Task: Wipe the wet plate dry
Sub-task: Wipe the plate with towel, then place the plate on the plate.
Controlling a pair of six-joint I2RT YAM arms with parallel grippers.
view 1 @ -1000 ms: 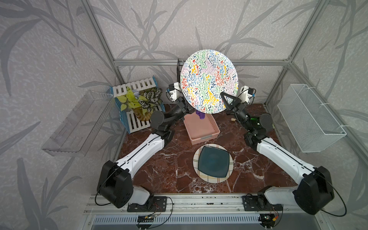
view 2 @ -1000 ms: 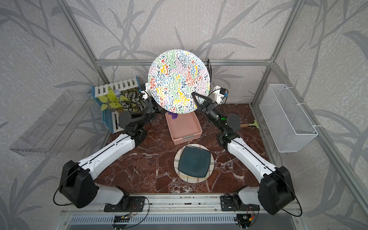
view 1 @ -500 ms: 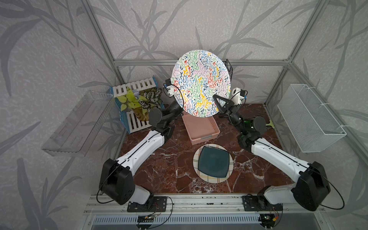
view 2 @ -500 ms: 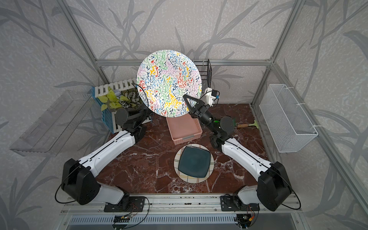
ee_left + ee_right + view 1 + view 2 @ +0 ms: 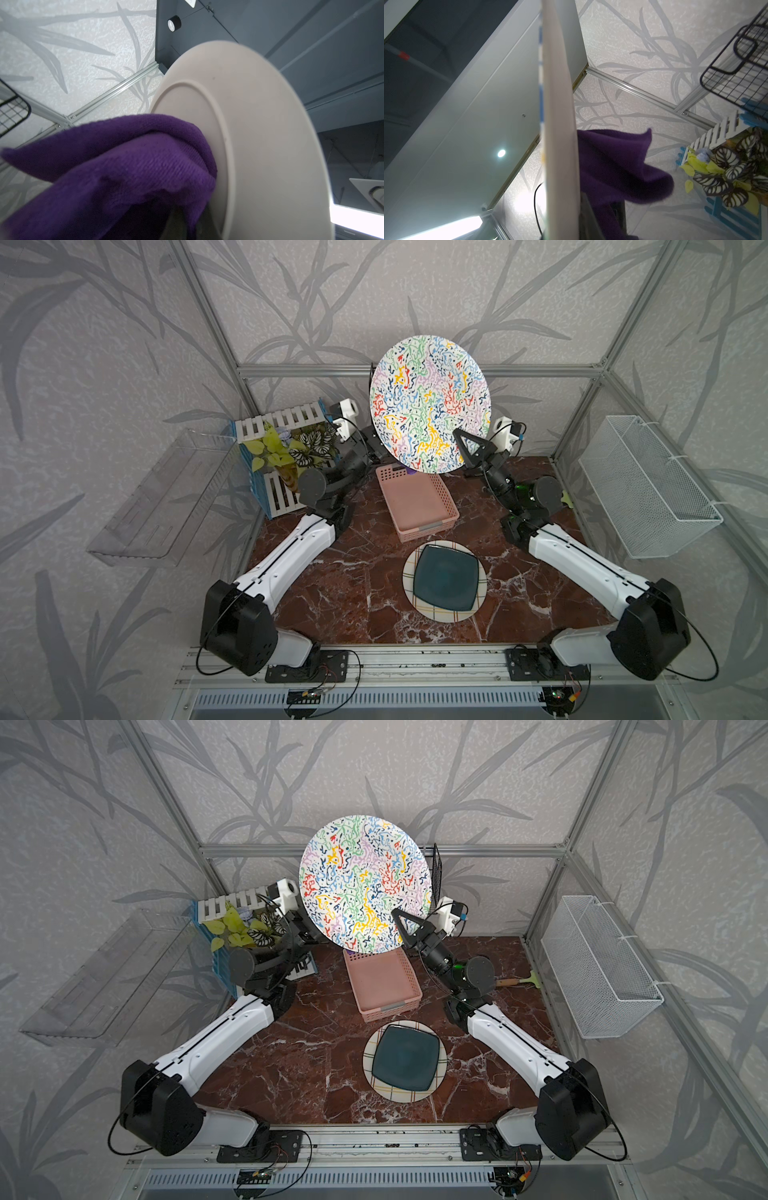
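left gripper (image 5: 374, 445) sits behind the plate, clamped shut on a bunched purple cloth (image 5: 124, 166); its jaws are buried in the fabric. in the left wrist view the cloth presses on the plain beige back of the plate (image 5: 430, 404), at the foot ring. the plate is up in the air on edge, patterned face toward the top camera, above the far end of the pink basket (image 5: 415, 502). right gripper (image 5: 463, 443) is pinched tight on the plate's lower rim, one finger over the patterned face.

handling guess: the plate looks stiff and hard, likely breakable, and slick while wet. a big disc on one rim pinch will want to swivel when the cloth pushes. the rim is the only hold, so deep bite and light wiping pressure. the cloth is soft and limp, and can be grabbed anywhere.
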